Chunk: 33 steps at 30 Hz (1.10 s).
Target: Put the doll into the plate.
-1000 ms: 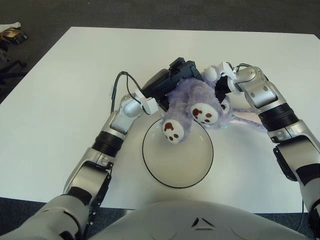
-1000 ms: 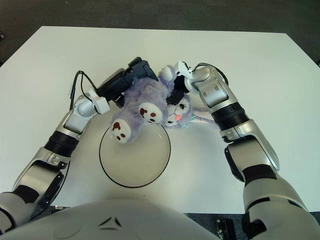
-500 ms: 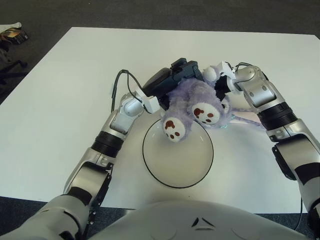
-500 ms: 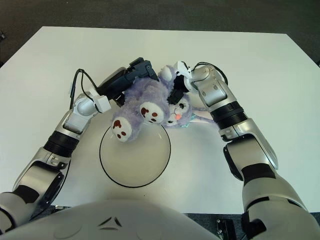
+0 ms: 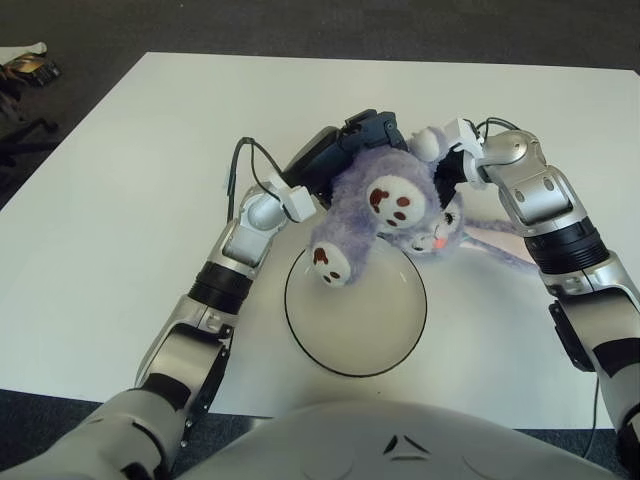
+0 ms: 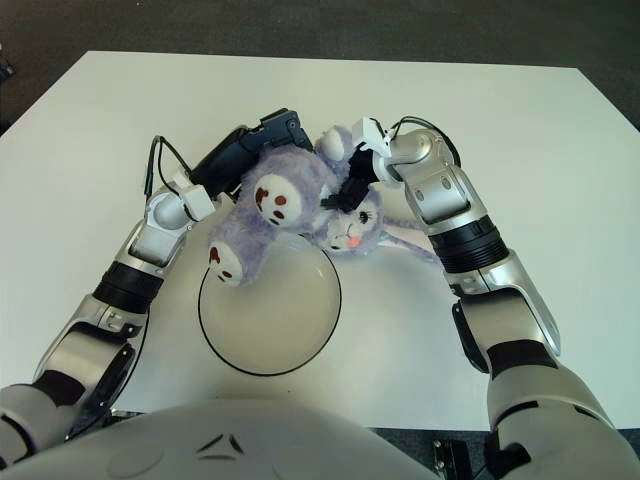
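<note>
A fluffy purple doll with white paws and a pink nose hangs upside down, lifted off the table. It is above the far rim of the white plate, one foot dangling over the bowl. My left hand presses its dark fingers against the doll's body from the left. My right hand grips the doll from the right, near its head. The doll hides most of both hands' fingers.
The plate sits near the front middle of a white table. A purple ear or tail of the doll trails onto the table at the right. Dark floor surrounds the table.
Both hands have tipped the doll leftward. Its feet now point higher and further left, and its face shows at the right.
</note>
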Each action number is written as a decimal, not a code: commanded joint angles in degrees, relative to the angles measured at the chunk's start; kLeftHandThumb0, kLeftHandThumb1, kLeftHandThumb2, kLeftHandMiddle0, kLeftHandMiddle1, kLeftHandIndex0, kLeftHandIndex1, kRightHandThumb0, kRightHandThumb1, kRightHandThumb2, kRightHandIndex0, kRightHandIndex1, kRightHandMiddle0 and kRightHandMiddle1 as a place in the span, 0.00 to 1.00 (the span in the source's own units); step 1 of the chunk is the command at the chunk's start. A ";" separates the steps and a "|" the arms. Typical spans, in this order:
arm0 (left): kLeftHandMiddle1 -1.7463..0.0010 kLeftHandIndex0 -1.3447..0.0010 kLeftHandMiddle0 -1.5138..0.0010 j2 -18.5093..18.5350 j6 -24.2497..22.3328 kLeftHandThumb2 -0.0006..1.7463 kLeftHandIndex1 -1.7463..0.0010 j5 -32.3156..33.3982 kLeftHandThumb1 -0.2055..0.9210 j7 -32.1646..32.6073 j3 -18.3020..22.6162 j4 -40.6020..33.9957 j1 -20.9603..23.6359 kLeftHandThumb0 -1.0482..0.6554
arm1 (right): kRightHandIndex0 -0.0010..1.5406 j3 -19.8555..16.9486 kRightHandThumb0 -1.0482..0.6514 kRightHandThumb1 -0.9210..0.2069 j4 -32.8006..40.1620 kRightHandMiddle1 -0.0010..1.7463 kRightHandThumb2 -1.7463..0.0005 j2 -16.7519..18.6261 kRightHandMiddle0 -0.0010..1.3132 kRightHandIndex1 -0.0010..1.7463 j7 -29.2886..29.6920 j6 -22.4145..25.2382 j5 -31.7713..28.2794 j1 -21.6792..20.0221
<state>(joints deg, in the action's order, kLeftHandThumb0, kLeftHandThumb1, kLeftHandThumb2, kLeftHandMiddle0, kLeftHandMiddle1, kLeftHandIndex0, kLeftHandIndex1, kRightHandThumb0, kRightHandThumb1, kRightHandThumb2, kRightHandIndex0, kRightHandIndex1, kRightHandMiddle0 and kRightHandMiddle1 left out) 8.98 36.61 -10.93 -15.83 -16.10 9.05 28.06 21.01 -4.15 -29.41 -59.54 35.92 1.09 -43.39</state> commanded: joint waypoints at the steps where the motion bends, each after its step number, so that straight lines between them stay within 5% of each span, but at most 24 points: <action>1: 0.03 0.52 0.47 -0.88 -0.83 0.94 0.01 -0.26 0.20 -0.46 -0.87 0.13 0.07 0.61 | 0.39 -1.24 0.62 0.50 0.99 1.00 0.27 -0.90 0.28 0.98 -0.72 7.06 -1.97 -1.30; 5: 0.03 0.51 0.45 -1.15 -1.42 0.95 0.00 -2.33 0.19 1.12 -0.41 -0.02 0.00 0.61 | 0.42 -7.47 0.62 0.56 2.11 1.00 0.22 -3.45 0.30 0.99 0.06 14.66 -5.42 -1.77; 12: 0.01 0.52 0.46 -2.06 -4.05 0.96 0.00 -2.48 0.18 2.38 -0.11 -1.04 -0.76 0.61 | 0.44 -8.14 0.62 0.53 6.81 1.00 0.27 -3.50 0.28 0.93 2.41 18.97 -7.28 -1.87; 16: 0.01 0.52 0.46 -2.62 -6.28 0.96 0.00 -3.70 0.18 4.13 0.50 -1.83 -1.04 0.61 | 0.46 -5.47 0.62 0.51 9.87 1.00 0.31 -5.66 0.28 0.86 5.18 12.17 -3.30 -0.73; 24: 0.04 0.53 0.43 -3.36 -8.06 0.95 0.00 -5.05 0.18 6.89 1.31 -2.01 -1.14 0.61 | 0.33 -4.84 0.62 0.31 12.25 1.00 0.48 -6.72 0.24 0.84 12.88 3.77 2.68 2.75; 26: 0.05 0.53 0.42 -3.66 -8.30 0.95 0.00 -5.42 0.18 8.13 1.88 -1.59 -1.02 0.61 | 0.33 -5.44 0.75 0.28 13.44 0.96 0.53 -7.17 0.11 0.86 15.53 0.62 4.63 4.73; 33: 0.07 0.52 0.39 -3.90 -7.71 0.97 0.00 -6.34 0.14 10.91 2.91 0.17 -0.13 0.61 | 0.35 -8.25 0.84 0.28 15.38 0.90 0.55 -8.36 0.01 0.87 20.81 -10.62 7.66 9.99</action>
<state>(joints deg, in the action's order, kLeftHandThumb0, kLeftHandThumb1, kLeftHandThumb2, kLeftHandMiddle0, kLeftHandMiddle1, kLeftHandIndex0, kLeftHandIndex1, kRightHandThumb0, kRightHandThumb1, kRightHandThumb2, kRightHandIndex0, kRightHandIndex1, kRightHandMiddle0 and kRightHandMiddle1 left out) 4.87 28.83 -16.79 -6.33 -14.41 8.39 27.76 14.90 10.63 -35.76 -41.82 29.59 6.13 -35.37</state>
